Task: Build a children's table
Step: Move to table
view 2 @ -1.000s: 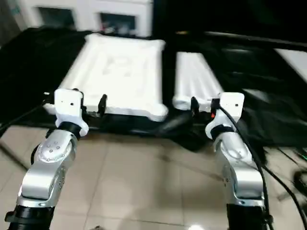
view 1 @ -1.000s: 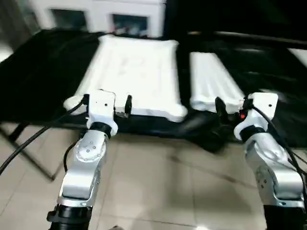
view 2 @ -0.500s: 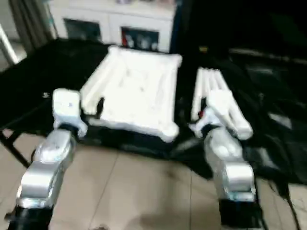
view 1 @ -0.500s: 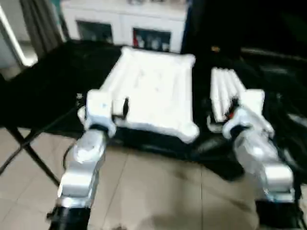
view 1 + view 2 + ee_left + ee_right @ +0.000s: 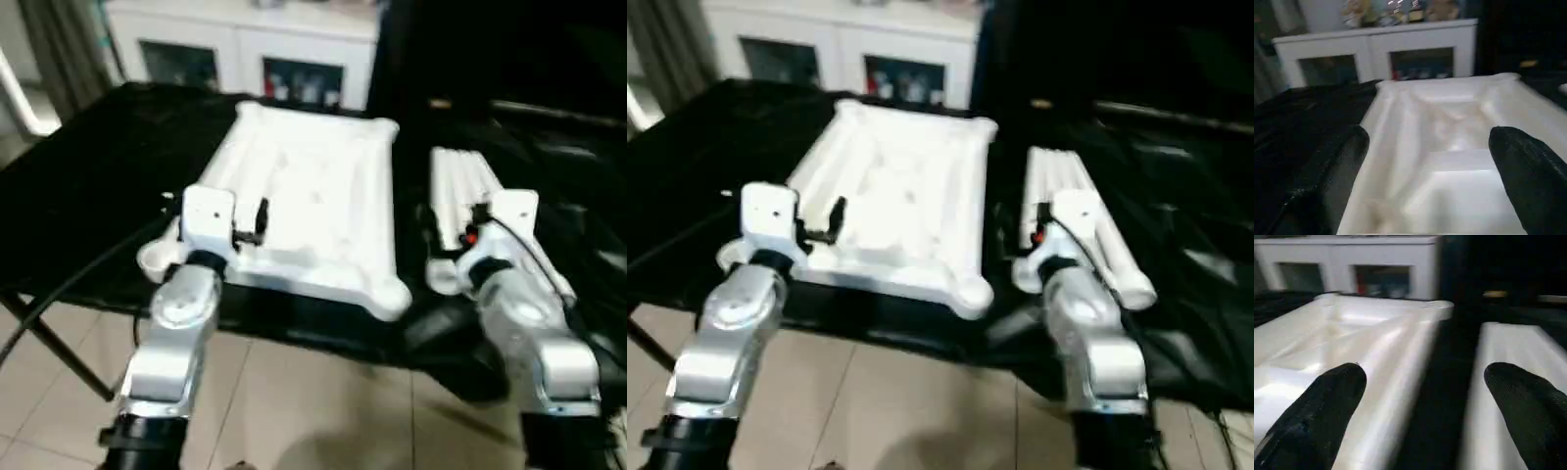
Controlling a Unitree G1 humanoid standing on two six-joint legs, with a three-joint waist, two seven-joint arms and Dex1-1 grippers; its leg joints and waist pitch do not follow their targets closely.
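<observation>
White rimmed plastic tabletop (image 5: 309, 201), tubular legs (image 5: 465, 191)

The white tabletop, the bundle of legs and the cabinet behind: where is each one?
Tabletop (image 5: 313, 191): left eye view, its flat middle.
Legs (image 5: 462, 186): left eye view, midway along the bundle.
Cabinet (image 5: 1376, 44): left wrist view, frame between the glass doors.

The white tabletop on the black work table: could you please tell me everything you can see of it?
The tabletop is a white rectangular tray-like piece, plastic by its look, with a raised rim and rounded bulging corners. It lies flat, hollow side up, on the black-covered work table, its near corners at the table's front edge. The bundle of white legs lies beside it on the robot's right, apart from it. The left gripper hangs open over its near end; whether it touches cannot be told.
</observation>
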